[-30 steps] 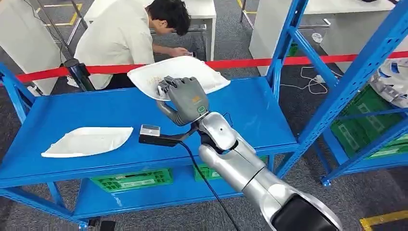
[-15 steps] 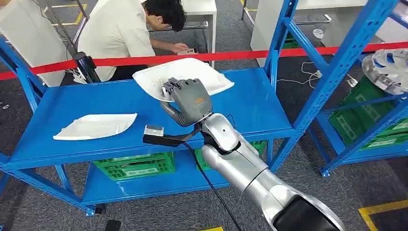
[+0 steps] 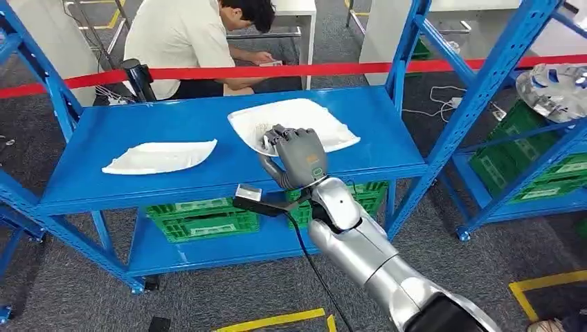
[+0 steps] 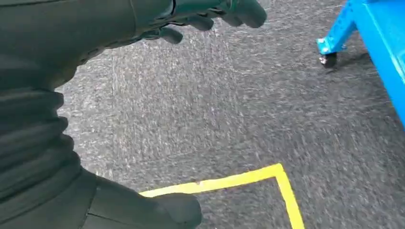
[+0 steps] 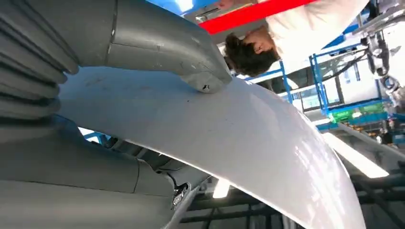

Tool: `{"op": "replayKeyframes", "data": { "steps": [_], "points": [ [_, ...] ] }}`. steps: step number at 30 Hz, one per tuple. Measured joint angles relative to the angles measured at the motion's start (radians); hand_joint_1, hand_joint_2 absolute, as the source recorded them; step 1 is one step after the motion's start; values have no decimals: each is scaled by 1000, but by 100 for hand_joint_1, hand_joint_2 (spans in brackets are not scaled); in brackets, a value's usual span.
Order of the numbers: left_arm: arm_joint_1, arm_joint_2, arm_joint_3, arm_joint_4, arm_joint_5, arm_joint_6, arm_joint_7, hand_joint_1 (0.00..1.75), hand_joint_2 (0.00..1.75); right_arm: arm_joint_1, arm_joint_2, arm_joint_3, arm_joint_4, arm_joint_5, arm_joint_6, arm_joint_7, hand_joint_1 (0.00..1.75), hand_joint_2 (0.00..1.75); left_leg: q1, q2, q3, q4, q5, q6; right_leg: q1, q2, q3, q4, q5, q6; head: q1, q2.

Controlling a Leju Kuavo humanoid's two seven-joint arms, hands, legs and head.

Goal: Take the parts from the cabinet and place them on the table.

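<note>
White part [image 3: 304, 121] pinched in right hand [image 3: 299, 153] — above blue shelf [image 3: 173, 176].

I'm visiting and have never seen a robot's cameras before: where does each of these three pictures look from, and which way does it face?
Head view: high on the body, looking forward and down at the blue shelf; the silver right arm shows, with the right hand gripping a white part.
Left wrist view: behind the hanging left hand, facing grey floor and yellow tape.
Right wrist view: behind the right hand, close against the same white part.
Shared: head and right wrist views both show that part and the seated person.
</note>
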Motion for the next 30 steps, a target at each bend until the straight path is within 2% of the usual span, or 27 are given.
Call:
{"op": "replayKeyframes", "data": {
  "steps": [2,3,4,5,6,7,8,9,10,11,12,13,14,15,17,18,19,20,21,22,23,24,25,26,28,29,30],
  "points": [
    [1,0,0,0,0,0,0,0,175,0,-4,-2,0,0,0,0,175,175,-5,0,-27,1,20,4,2,1,-44,150,-109,3,8,0],
    [2,0,0,0,0,0,0,0,175,3,-5,-2,0,0,0,0,175,175,-9,0,-40,2,30,6,4,1,-59,220,-136,1,8,0],
    [2,0,0,0,0,0,0,0,175,7,-6,-2,0,0,1,0,175,175,-12,0,-53,2,39,7,7,1,-56,251,-131,-4,10,0],
    [2,0,0,0,1,-5,0,0,175,9,-6,-2,0,0,5,0,175,175,-15,0,-63,3,48,8,10,2,-33,238,-106,-11,11,0],
    [2,1,0,0,4,-7,0,0,175,9,-6,-2,0,1,9,0,175,175,-18,0,-72,3,55,8,13,3,9,189,-75,-20,11,0],
    [2,1,0,0,6,-8,0,0,175,7,-4,-2,0,2,10,0,175,175,-22,-1,-79,3,63,8,21,5,72,105,-47,-34,12,0],
    [2,-1,0,0,13,-9,-2,0,175,2,-2,-2,-2,3,14,0,175,175,-21,-1,-82,3,69,8,29,9,143,8,-40,-53,12,0],
    [3,-4,0,0,20,-10,-3,0,175,-2,3,-2,-5,3,19,0,175,175,-26,0,-88,3,75,0,33,9,187,-64,-74,-70,10,0],
    [2,-3,0,0,24,-11,-6,0,175,-10,11,-2,-5,5,24,0,175,175,-19,1,-87,-1,84,-6,37,6,183,-66,-60,-54,11,0],
    [3,1,0,0,29,-12,-7,0,175,-18,17,-2,-5,6,28,-1,175,175,-16,2,-87,-2,89,-13,40,8,180,-72,-56,-59,11,0],
    [3,-2,0,0,35,-11,-8,0,175,-27,26,-1,-5,5,30,-7,175,175,-14,4,-90,-5,98,-19,44,8,176,-72,-52,-58,15,0],
    [5,-2,1,1,40,-10,-8,0,175,-35,34,-2,-3,2,27,-15,175,175,-18,3,-91,-10,107,-26,38,7,173,-84,-39,-62,15,0],
    [6,2,3,1,43,-6,-7,0,175,-43,45,-2,1,0,19,-24,175,175,-15,0,-100,2,90,-29,30,1,171,-95,-24,-60,16,0],
    [8,2,5,1,47,-3,-8,0,175,-50,56,-2,3,-1,14,-35,175,175,-16,-1,-112,29,46,-36,28,2,162,-97,-14,-67,10,0],
    [8,3,6,1,55,3,-9,0,175,-59,71,-2,10,-7,1,-50,175,175,-11,-1,-149,161,-58,-49,27,1,137,-95,5,-70,1,0],
    [8,4,7,1,55,5,-9,0,175,-59,78,-2,15,-10,-1,-57,175,175,-10,0,-166,229,-91,-54,27,0,124,-94,14,-69,1,0],
    [10,6,8,1,56,6,-9,0,175,-59,84,-3,23,-12,0,-61,175,175,-9,0,-171,276,-97,-59,26,-1,109,-91,24,-68,0,0],
    [12,8,9,1,56,6,-9,0,175,-58,92,-3,36,-15,2,-67,175,175,-7,0,-154,277,-72,-63,25,-2,92,-87,33,-65,0,0],
    [13,10,10,1,56,6,-9,0,175,-58,99,-3,46,-16,4,-73,175,175,-4,0,-124,242,-36,-66,22,-2,78,-82,41,-61,-1,0],
    [13,11,10,0,56,6,-9,0,175,-57,107,-3,56,-18,4,-74,175,175,-1,0,-74,176,-2,-70,18,-2,61,-76,48,-56,-1,0],
    [12,13,10,0,56,6,-10,0,175,-58,116,-3,66,-19,0,-74,175,175,2,1,-16,95,10,-75,15,-2,48,-66,54,-50,-1,0],
    [9,11,10,1,54,6,-10,0,175,-58,124,-3,73,-21,-4,-74,175,175,0,0,26,24,-36,-81,18,-2,34,-57,58,-43,-4,0],
    [9,11,10,0,51,6,-11,0,175,-57,131,-3,80,-20,-10,-74,175,175,-8,-7,40,7,-35,-57,20,-2,28,-50,64,-37,-7,0],
    [10,10,10,0,50,6,-11,0,175,-56,139,-3,88,-14,-16,-72,175,175,-7,-5,24,2,-37,-46,23,-2,27,-50,71,-33,-3,0],
    [11,10,10,0,48,6,-10,0,175,-55,145,-3,96,-6,-22,-61,175,175,-10,-6,21,6,-24,-24,21,-2,24,-57,89,-23,-3,0],
    [11,10,10,1,46,6,-10,0,175,-55,145,-3,100,-2,-25,-54,175,175,-5,-2,9,2,-12,-10,19,-1,18,-52,88,-17,-2,0],
    [9,11,10,0,44,6,-9,0,175,-56,144,-3,102,3,-29,-46,175,175,-5,-2,3,2,-1,-3,17,2,7,-29,47,-9,1,0]
  ]
}}
